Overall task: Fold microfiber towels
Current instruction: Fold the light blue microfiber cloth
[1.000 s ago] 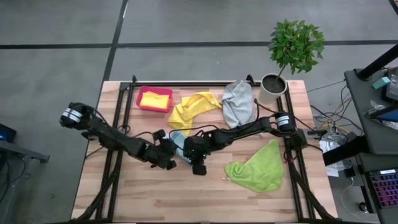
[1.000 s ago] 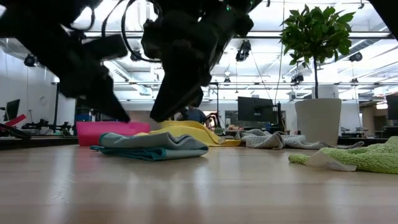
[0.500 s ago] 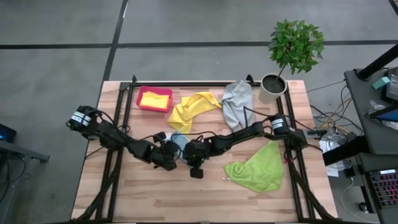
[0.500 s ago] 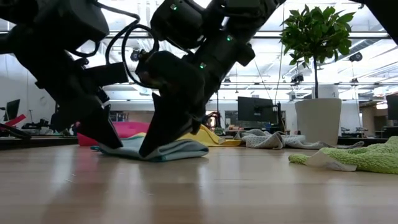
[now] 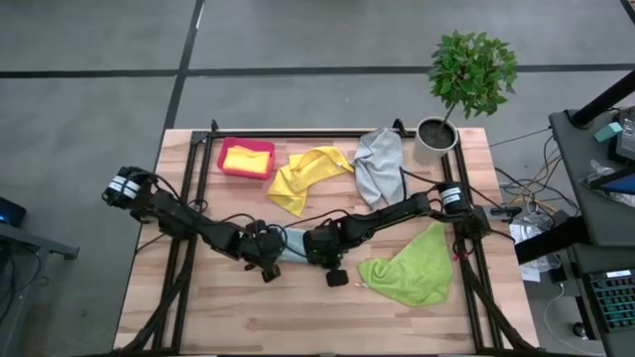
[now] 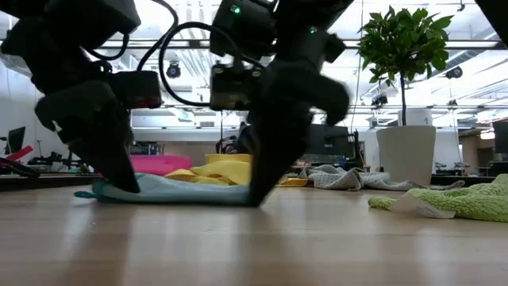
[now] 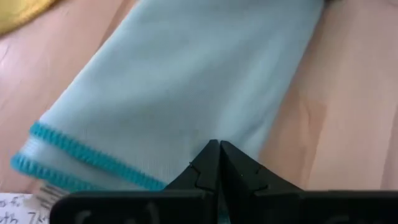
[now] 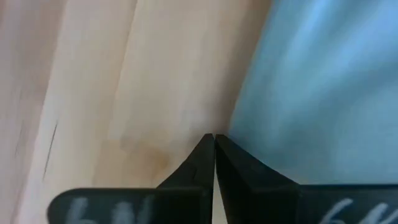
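Nothing I can read. My left wrist view catches the corner of a white tag [image 7: 22,208] on the light blue towel [image 7: 180,87], with some dark handwriting-like marks, cut off and too blurred to make out. No brand, number or sign readable on the table [image 5: 248,317], on my arms, or in the room behind.

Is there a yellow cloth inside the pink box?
Yes, in the high view a yellow towel lies folded inside the pink-red bin at the far left of the table.
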Action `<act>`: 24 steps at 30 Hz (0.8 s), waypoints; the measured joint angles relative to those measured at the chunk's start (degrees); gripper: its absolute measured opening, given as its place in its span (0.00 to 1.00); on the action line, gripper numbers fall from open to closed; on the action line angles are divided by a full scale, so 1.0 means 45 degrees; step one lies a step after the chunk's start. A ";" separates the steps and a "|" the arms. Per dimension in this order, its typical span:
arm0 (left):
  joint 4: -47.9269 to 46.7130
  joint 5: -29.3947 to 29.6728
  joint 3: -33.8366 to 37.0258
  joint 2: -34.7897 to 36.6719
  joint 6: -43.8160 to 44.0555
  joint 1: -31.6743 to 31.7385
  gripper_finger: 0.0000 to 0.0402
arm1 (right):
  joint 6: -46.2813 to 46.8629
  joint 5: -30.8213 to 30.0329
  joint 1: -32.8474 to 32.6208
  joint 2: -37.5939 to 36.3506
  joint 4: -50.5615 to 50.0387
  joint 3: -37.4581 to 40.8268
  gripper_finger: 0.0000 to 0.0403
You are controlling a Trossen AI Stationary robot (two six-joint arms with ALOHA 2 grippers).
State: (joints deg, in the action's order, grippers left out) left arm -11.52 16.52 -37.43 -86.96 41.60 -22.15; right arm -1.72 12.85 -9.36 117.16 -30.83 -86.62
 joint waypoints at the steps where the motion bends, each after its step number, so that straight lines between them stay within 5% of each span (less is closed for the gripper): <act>1: -0.0119 -0.0042 -0.0010 0.0137 0.0000 -0.0010 0.00 | -0.0067 0.0011 -0.0001 -0.0118 -0.0216 0.0003 0.02; 11: -0.0103 -0.0390 -0.0005 0.1670 -0.0618 -0.0015 0.00 | -0.0131 -0.0260 0.0072 -0.1733 0.0198 0.0943 0.02; 18: 0.0108 0.1578 0.0101 0.2229 -0.2399 -0.0013 0.00 | 0.0829 -0.1461 0.0140 -0.2507 0.6314 0.3565 0.02; 24: 0.0174 0.3400 0.0505 0.1450 -0.2321 0.0068 0.00 | 0.1845 -0.4674 0.0187 -0.2143 1.0860 0.5618 0.02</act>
State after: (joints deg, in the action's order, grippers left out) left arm -10.74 31.81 -35.15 -80.44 31.16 -21.85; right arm 6.58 -8.18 -8.52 107.52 18.04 -61.34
